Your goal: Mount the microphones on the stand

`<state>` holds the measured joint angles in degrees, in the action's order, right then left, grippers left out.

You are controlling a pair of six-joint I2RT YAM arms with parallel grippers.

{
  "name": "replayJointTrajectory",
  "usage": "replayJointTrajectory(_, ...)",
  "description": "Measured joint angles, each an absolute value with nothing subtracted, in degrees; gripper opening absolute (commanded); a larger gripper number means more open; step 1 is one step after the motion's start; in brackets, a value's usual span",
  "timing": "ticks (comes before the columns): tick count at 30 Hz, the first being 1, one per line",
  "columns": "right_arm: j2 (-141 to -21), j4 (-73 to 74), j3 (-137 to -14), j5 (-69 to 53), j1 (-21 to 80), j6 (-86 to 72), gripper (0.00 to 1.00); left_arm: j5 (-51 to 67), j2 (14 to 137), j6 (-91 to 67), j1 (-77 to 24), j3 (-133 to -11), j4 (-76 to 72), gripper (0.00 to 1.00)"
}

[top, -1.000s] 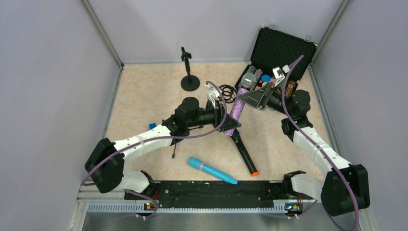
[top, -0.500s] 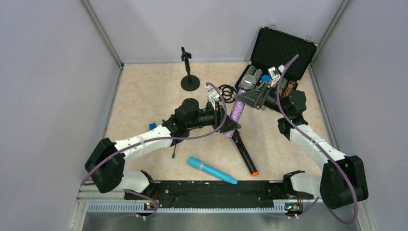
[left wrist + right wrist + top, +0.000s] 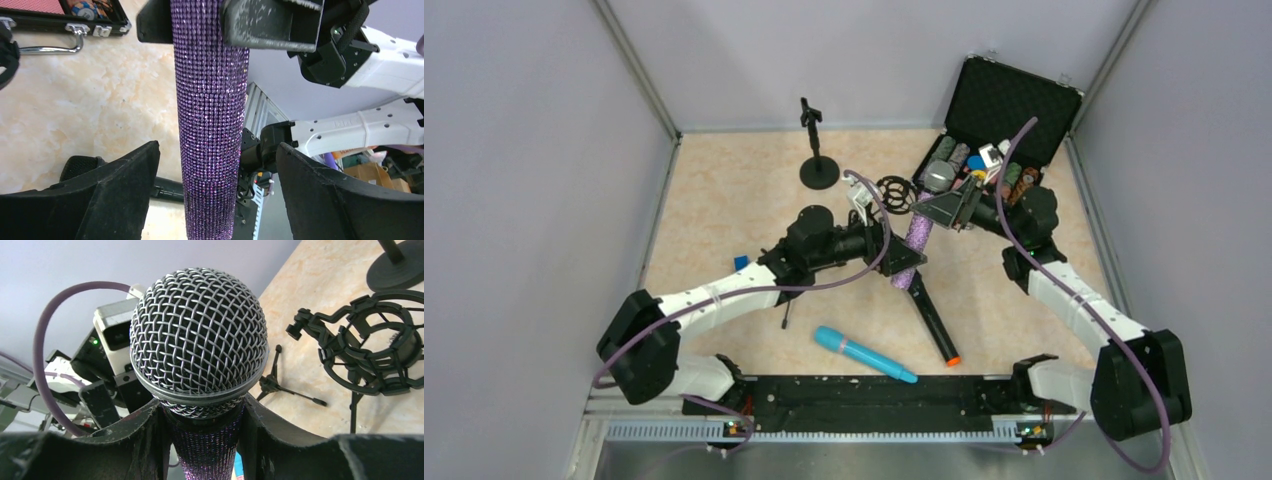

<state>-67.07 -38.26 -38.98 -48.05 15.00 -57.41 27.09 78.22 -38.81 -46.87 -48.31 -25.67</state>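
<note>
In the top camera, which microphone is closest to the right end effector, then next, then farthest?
1. Purple microphone, gripped in the right end effector.
2. Black microphone, lying on the table, lower in view.
3. Light blue microphone, lowest and leftward.

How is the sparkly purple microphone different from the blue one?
The purple microphone sparkles and has a silver mesh head; the blue microphone is plain light blue with a pink band. The purple microphone is gripped by the right gripper; the blue microphone lies loose on the table. Both are stick-shaped.
</note>
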Motion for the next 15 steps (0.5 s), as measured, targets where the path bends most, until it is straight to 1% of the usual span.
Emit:
replayJointTrajectory(8,-63.33,-28.97,-38.98,-45.52,15.00,-50.92,0.00,24.36,76.07,-38.81,-44.31,-48.10,-25.69,0.95)
replayJointTrajectory(15,-61.47,-20.40,-39.62,-43.11,15.00,-45.76,0.00,24.91,74.50,-38.74,-39.38,-48.80,-24.58,0.96)
